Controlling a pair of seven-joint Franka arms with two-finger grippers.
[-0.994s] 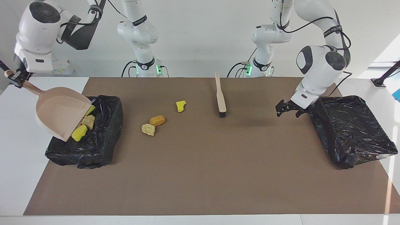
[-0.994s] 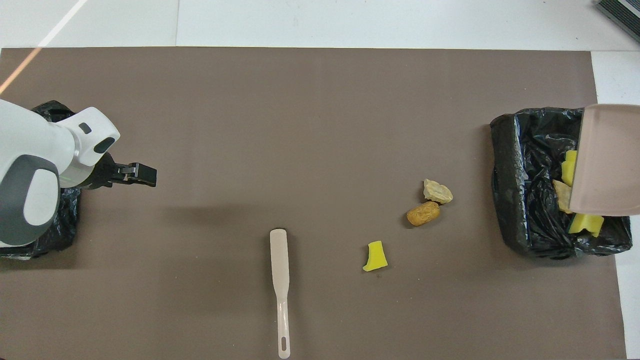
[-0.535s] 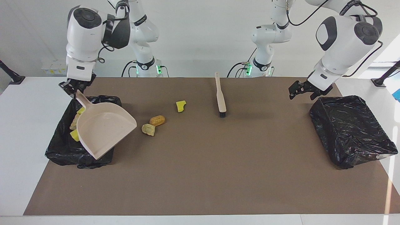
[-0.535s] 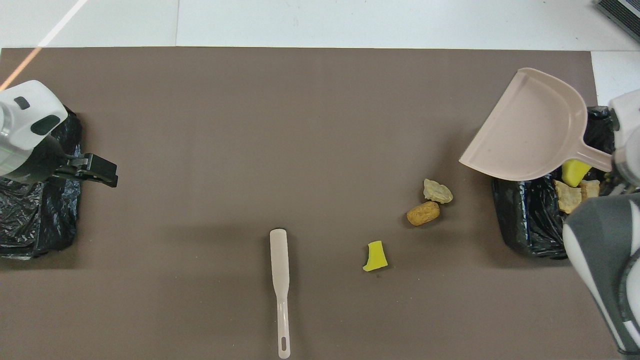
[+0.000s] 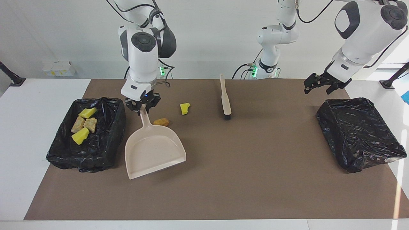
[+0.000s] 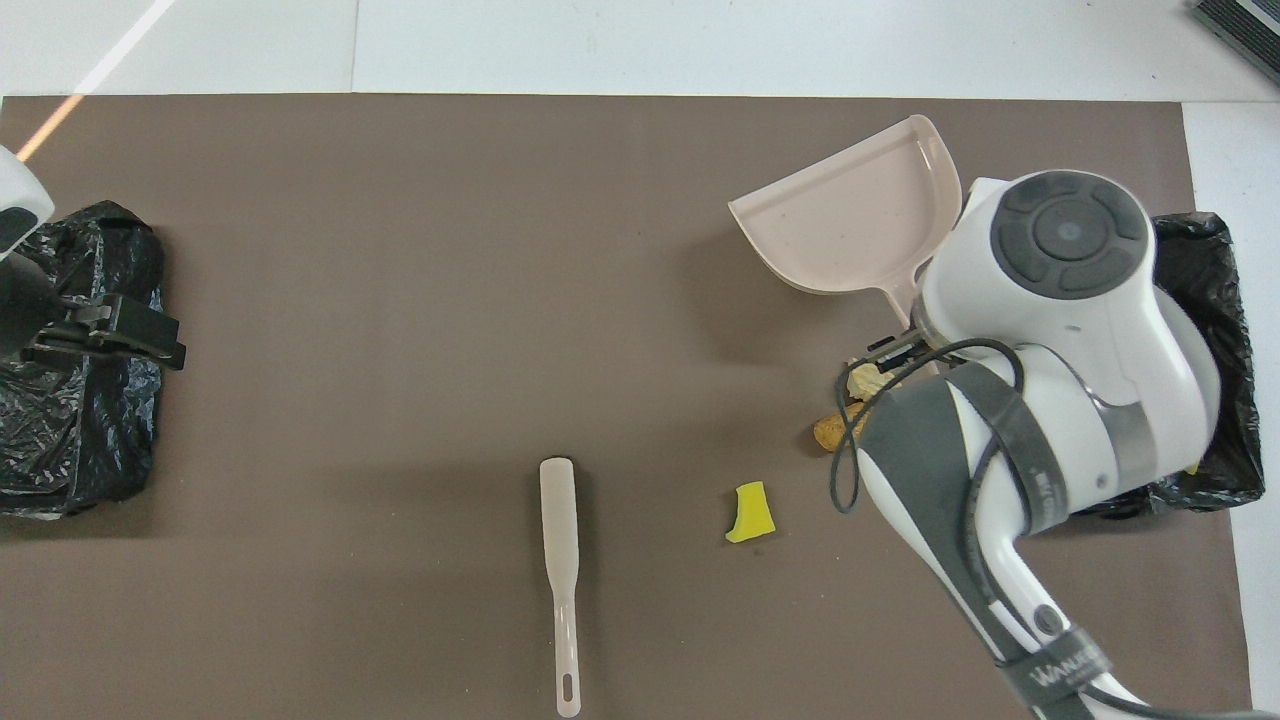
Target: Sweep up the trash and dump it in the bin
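Four bits of trash (image 5: 83,125) – two yellow, two beige – lie in the black bin (image 5: 105,150) at the right arm's end of the table. The orange-brown lump (image 5: 160,121) sits on the mat just beside the right gripper (image 5: 141,108), and a yellow chunk (image 5: 184,108) lies a bit more toward the left arm's end. A beige piece (image 6: 862,378) peeks out under the right arm in the overhead view. The right gripper is clamped on the handle of the dustpan (image 5: 153,153), whose open scoop points away from the robots.

The left gripper (image 5: 320,85) – fingers spread wide, holding nothing – hangs over the mat near the second black bin (image 5: 358,134). The brush (image 5: 225,97) lies on the mat between the two arms.
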